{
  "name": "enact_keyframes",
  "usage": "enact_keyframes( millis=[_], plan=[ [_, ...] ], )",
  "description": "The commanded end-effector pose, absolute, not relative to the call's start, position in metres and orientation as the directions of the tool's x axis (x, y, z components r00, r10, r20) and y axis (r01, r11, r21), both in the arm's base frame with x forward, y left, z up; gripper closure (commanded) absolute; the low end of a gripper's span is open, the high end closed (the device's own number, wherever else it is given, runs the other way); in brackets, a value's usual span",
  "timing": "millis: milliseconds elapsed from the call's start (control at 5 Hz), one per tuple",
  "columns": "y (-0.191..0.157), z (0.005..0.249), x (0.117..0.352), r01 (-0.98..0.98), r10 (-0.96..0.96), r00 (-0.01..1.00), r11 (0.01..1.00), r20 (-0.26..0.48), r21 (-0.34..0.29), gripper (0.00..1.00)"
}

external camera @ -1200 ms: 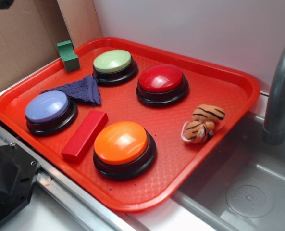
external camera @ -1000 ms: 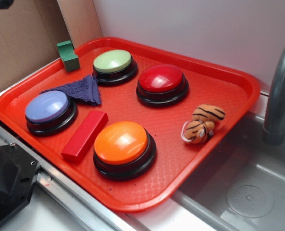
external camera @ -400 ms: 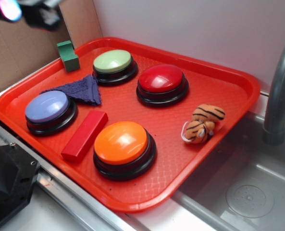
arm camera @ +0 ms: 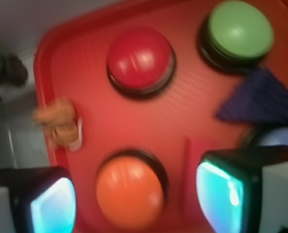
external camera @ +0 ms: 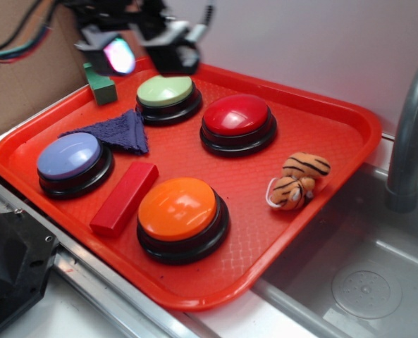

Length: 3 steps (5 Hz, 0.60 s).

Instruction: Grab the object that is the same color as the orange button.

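The small orange plush tiger (external camera: pixel 298 182) with black stripes lies near the right rim of the red tray (external camera: pixel 335 120); it shows blurred in the wrist view (arm camera: pixel 60 124). The orange button (external camera: pixel 178 212) stands at the tray's front, also in the wrist view (arm camera: pixel 129 190). My gripper (external camera: pixel 146 51) hangs open and empty high over the tray, near the orange button, far from the tiger. In the wrist view my gripper (arm camera: pixel 136 199) has its jaws wide apart with the orange button seen between them.
On the tray stand a red button (external camera: pixel 237 120), a green button (external camera: pixel 166 94), a blue button (external camera: pixel 71 160), a red block (external camera: pixel 124 198), a purple cloth (external camera: pixel 119 131) and a green block (external camera: pixel 99 82). A sink (external camera: pixel 357 267) with a faucet (external camera: pixel 412 141) is right; cardboard is behind left.
My gripper has come in from the upper left corner and moved right, over the tray. Nothing on the tray has moved.
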State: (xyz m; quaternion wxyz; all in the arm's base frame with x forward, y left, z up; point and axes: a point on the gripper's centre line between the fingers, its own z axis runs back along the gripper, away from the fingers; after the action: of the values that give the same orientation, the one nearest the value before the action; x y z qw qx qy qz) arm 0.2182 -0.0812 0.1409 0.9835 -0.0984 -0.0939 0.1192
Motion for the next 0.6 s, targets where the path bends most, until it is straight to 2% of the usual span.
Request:
enact_keyframes(
  millis=[0,200,400],
  plan=[
    [-0.126,0.108,0.263,-0.147,0.200,0.966,0.946,0.166,-0.289,0.00],
    [-0.147,0.091,0.267,-0.097,0.145,0.984,0.928,0.108,-0.360,0.00],
    [-0.158,0.077,0.273,-0.070,0.105,0.992,0.925,0.076,-0.374,0.00]
  ],
)
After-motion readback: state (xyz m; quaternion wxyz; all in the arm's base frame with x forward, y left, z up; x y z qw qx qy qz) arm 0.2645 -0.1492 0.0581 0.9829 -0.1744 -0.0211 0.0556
